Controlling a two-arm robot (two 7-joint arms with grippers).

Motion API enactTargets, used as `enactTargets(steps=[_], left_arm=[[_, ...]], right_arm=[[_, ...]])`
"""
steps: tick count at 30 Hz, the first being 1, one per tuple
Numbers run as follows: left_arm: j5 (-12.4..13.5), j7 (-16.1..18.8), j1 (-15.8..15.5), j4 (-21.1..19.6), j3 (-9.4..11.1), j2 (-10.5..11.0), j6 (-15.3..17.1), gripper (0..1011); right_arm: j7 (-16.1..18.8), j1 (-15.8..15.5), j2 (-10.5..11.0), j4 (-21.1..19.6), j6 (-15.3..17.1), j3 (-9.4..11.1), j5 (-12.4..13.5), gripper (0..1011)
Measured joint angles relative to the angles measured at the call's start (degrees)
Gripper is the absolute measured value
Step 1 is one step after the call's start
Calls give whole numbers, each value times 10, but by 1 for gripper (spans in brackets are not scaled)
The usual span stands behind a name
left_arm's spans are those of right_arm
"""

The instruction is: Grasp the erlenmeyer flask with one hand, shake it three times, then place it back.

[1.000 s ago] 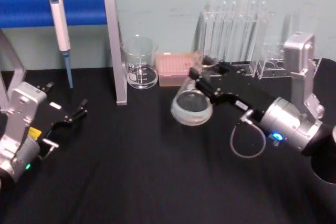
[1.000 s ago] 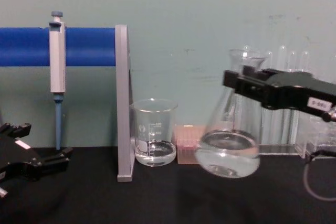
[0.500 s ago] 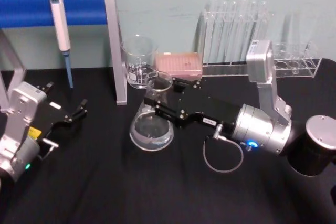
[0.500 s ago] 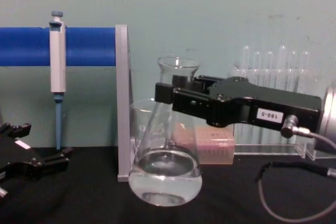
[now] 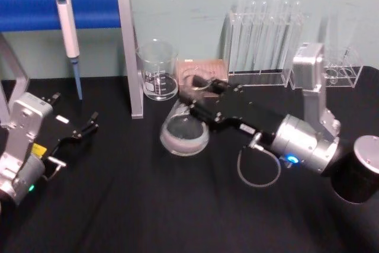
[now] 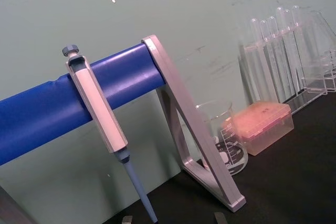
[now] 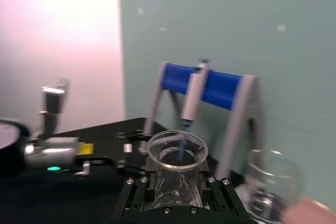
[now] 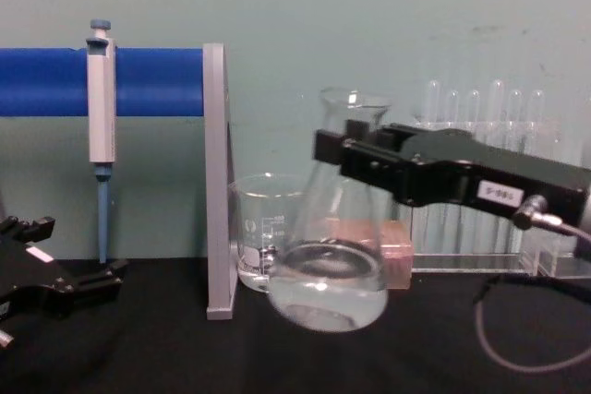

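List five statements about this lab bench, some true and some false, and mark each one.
1. The right hand is shut on the neck of the erlenmeyer flask. True.
2. The flask stands upright. False: it is held tilted.
3. The flask is empty. False: clear liquid sits in its base.
4. The left hand is open and holds nothing. True.
5. The pipette lies flat on the table. False: it hangs on the blue bar.
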Motion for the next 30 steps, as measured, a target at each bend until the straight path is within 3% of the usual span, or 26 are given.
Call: enactTargets(steps=[7,20,25,30], left_arm=[[0,0,0,0,0,0,0,1001],[0,0,0,0,0,0,0,1001],[0,0,0,0,0,0,0,1001],[0,0,0,0,0,0,0,1001]], right_arm=[[-68,-27,3,-12,-2,39,-11,456],[-226,-94,-9,-58,15,128,-60,456],[-235,-101,-13,-64,21,138,-69,456],[-215,-97,-17,-63,29,134,-70,456]])
